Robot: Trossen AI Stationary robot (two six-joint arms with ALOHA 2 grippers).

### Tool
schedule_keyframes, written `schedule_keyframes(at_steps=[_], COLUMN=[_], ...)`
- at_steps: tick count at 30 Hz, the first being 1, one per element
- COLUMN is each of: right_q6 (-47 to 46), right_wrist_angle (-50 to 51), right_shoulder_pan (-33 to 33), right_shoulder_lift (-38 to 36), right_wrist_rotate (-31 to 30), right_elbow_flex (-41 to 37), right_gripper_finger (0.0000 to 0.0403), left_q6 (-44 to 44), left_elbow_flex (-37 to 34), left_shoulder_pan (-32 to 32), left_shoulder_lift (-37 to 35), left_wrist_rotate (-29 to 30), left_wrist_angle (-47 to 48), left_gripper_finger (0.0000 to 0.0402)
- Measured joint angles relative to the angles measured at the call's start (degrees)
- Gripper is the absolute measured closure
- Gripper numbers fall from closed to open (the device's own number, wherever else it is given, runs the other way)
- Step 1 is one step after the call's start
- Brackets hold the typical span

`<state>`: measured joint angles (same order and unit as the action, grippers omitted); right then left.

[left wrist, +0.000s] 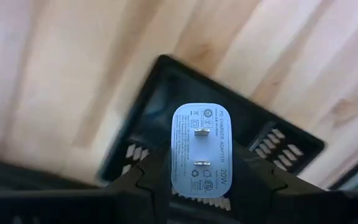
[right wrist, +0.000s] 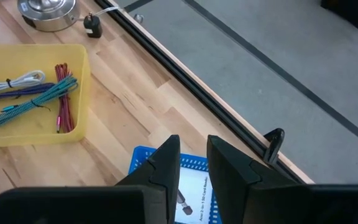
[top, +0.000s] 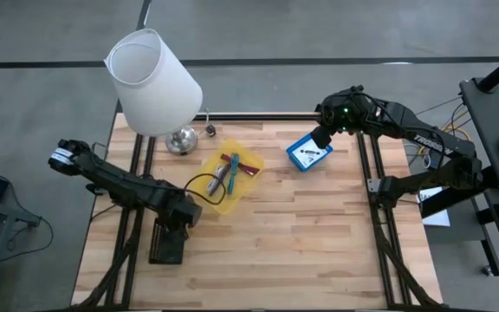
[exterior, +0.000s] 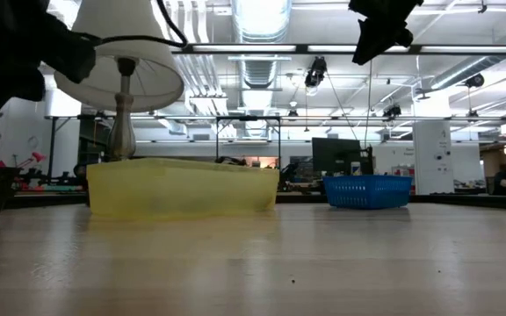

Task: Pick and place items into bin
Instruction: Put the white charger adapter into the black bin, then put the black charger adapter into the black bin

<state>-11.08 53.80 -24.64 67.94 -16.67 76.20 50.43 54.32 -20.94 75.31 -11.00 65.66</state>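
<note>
My left gripper (left wrist: 201, 163) is shut on a white plug-in charger (left wrist: 201, 149), which hangs over a black slotted bin (left wrist: 166, 93) near the table's left near part (top: 167, 244). The yellow tray (top: 204, 165) at mid-table holds teal, purple, white and red cords (right wrist: 33, 99). My right gripper (right wrist: 193, 155) hovers open and empty above a blue basket (top: 294, 147) at the far right. A white packet (right wrist: 190, 190) lies in that basket. My left gripper pinches the white charger by its two long side walls (left wrist: 174, 168), one finger on each side. The fingers come from above, pointing down. The face with the two metal prongs (left wrist: 202, 127) is turned up toward the wrist camera. The charger is lifted clear, above the black bin's opening.
A white lamp (top: 154, 82) with a silver base (top: 180, 139) stands at the far left corner, its cord running to a small black plug by the far rail. Black rails frame the table's left, right and far sides. Bare wood spreads across the near middle and right of the table (top: 301, 251).
</note>
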Motion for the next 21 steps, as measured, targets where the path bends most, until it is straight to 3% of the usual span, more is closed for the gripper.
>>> schedule_keyframes(at_steps=[5, 16, 21], right_q6=[0.8, 1.2, 1.2], right_wrist_angle=[0.0, 0.0, 0.0], right_shoulder_pan=[0.0, 0.0, 0.0], right_shoulder_lift=[0.0, 0.0, 0.0], right_wrist_rotate=[0.0, 0.0, 0.0], right_elbow_flex=[0.0, 0.0, 0.0], right_gripper_finger=[0.0335, 0.0335, 0.0335], left_q6=[0.2, 0.3, 1.8], left_elbow_flex=[-1.1, -0.9, 2.0], left_shoulder_pan=[-0.1, -0.1, -0.1], left_shoulder_lift=[0.3, 0.2, 0.0], left_wrist_rotate=[-0.6, -0.7, 0.2], left_wrist_angle=[-0.9, -0.3, -0.3], left_gripper_finger=[0.0278, 0.0208, 0.0202])
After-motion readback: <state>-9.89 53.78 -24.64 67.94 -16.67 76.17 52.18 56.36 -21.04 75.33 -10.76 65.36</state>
